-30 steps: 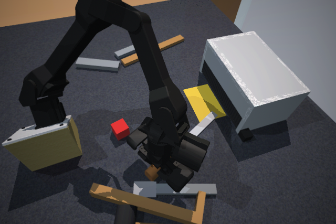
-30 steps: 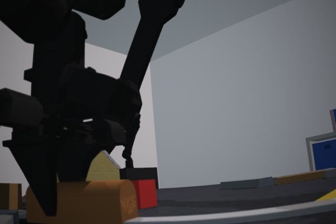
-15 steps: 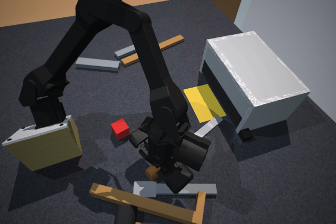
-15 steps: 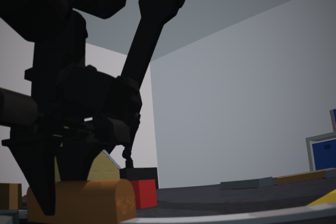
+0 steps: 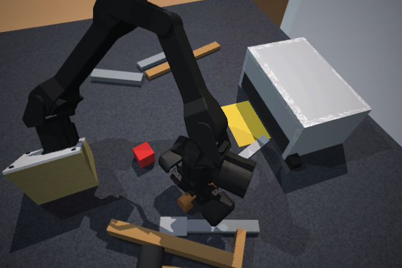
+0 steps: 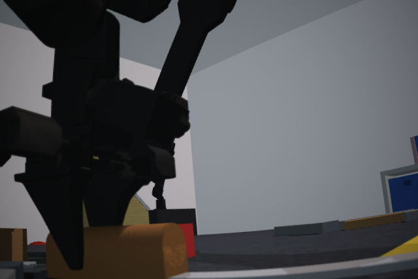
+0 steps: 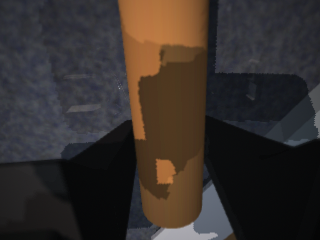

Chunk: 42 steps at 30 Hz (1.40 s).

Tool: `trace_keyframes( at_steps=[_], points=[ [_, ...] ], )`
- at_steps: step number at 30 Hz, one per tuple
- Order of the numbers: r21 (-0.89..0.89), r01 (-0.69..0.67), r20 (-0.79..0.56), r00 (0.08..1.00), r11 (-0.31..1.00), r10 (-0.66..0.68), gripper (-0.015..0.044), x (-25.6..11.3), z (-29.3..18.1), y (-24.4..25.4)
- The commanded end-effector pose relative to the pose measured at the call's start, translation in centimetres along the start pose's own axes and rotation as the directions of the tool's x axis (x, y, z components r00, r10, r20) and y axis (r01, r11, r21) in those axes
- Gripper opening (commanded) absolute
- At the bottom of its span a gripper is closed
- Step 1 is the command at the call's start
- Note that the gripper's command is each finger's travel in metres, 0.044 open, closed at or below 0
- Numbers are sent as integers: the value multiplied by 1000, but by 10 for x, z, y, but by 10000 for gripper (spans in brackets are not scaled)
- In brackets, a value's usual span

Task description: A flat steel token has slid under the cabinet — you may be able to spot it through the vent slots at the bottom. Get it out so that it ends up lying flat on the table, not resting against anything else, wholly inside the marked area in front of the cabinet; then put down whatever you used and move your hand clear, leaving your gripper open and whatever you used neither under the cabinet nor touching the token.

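My gripper points down and is shut on the orange handle of a long tool, one finger against each side. The tool's pale flat blade runs low toward the cabinet. Its far end lies at the near corner of the yellow marked area. Dark vent slots run along the cabinet's front. The steel token cannot be made out in any view.
A red cube is beside the gripper. A wooden L-shaped piece, a grey stepped bar and a black cylinder lie at the near side. Grey and orange bars lie farther back. A black block is by the cabinet corner.
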<state>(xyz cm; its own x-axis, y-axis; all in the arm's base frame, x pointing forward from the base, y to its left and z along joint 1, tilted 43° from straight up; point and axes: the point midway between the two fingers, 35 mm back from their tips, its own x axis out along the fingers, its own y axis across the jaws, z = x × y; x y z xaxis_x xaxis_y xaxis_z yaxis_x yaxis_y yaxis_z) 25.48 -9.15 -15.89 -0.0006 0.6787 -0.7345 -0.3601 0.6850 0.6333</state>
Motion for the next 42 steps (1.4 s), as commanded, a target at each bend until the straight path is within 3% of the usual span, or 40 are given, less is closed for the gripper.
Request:
trace_keyframes(
  at_steps=[1,4,7,24,29,37,40,42],
  points=[
    [0,0,0,1000,1000,0,200,0,0,0],
    [0,0,0,1000,1000,0,200,0,0,0],
    [0,10,-2,1000,1000,-10,270,0,0,0],
    [-2,10,-3,1000,1000,-10,270,3,-4,0],
    [-9,12,4,1000,1000,-12,139,0,1,-1],
    [-9,12,4,1000,1000,-12,85,0,1,-1],
    [-9,12,4,1000,1000,-12,6,0,1,-1],
    [-9,12,4,1000,1000,-12,0,0,1,-1]
  ],
)
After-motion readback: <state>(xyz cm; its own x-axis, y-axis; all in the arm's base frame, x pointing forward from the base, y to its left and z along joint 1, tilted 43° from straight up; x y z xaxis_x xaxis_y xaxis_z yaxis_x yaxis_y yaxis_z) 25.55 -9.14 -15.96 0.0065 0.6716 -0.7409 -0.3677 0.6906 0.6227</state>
